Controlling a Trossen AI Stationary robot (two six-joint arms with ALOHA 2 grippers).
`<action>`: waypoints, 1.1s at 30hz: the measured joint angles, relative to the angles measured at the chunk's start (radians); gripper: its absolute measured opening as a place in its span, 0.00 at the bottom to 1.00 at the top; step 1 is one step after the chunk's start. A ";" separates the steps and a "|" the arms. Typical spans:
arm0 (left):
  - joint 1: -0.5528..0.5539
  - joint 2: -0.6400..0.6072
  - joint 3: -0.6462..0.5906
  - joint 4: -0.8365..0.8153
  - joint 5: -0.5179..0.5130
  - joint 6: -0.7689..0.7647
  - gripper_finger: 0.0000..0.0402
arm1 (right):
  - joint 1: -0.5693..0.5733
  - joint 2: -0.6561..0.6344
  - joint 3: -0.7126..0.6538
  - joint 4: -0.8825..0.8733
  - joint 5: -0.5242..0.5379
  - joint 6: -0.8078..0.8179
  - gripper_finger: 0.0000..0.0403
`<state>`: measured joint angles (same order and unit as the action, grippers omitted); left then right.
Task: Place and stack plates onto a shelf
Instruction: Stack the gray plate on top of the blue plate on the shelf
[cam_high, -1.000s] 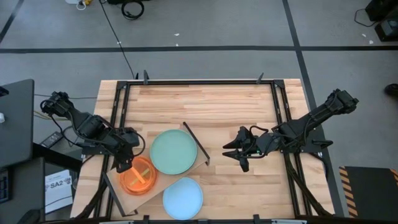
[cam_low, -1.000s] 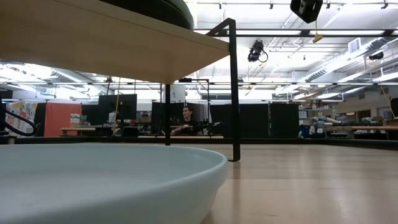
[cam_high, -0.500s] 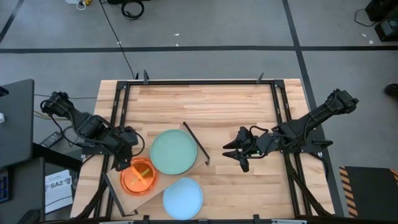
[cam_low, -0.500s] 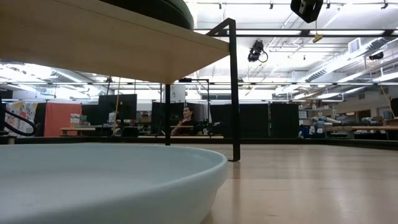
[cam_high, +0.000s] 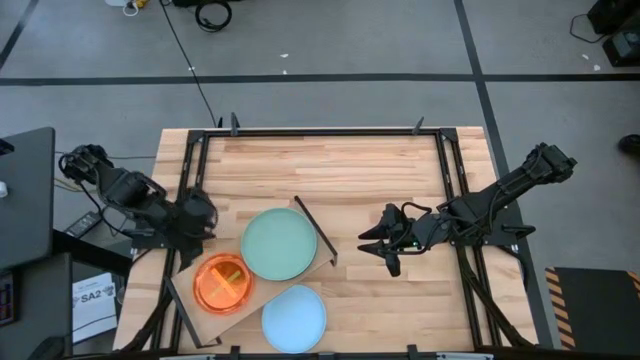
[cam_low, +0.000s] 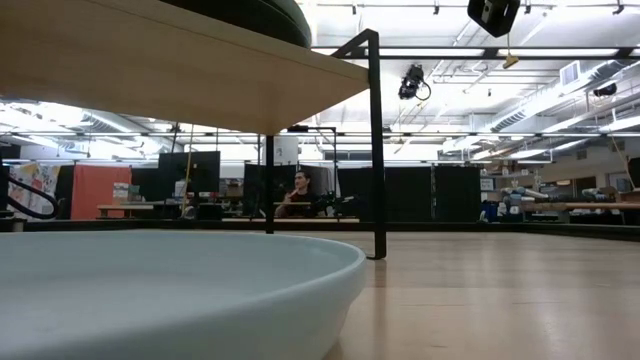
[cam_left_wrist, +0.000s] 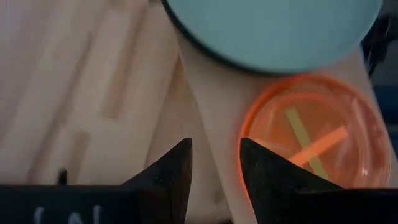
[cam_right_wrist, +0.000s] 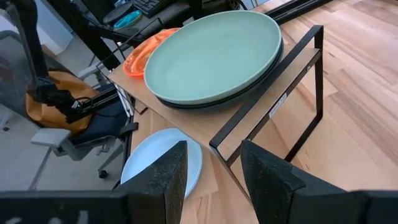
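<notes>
While both claws stand apart and empty, two plate stacks (cam_high: 279, 243) sit on one shelf (cam_high: 190, 292)

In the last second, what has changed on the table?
The left hand opened wider and pulled back from the orange plate toward the table's far side, leaving it on the shelf. Its fingers stand open, empty. The green plate, the blue plate and the right hand stayed put.
</notes>
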<state>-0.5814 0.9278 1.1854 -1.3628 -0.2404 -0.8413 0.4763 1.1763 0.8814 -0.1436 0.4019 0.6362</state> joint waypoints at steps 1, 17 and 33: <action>0.000 -0.018 0.000 0.009 -0.028 0.013 0.35 | 0.000 0.000 0.000 0.000 0.000 0.000 0.39; 0.000 -0.123 0.000 0.341 -0.306 0.382 0.35 | 0.076 0.153 0.000 0.266 0.025 0.132 0.39; 0.000 -0.123 0.000 0.338 -0.287 0.382 0.35 | 0.259 0.335 0.000 0.536 0.075 0.388 0.39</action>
<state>-0.5812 0.8045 1.1854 -1.0243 -0.5270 -0.4597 0.7357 1.5109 0.8814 0.3922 0.4764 1.0242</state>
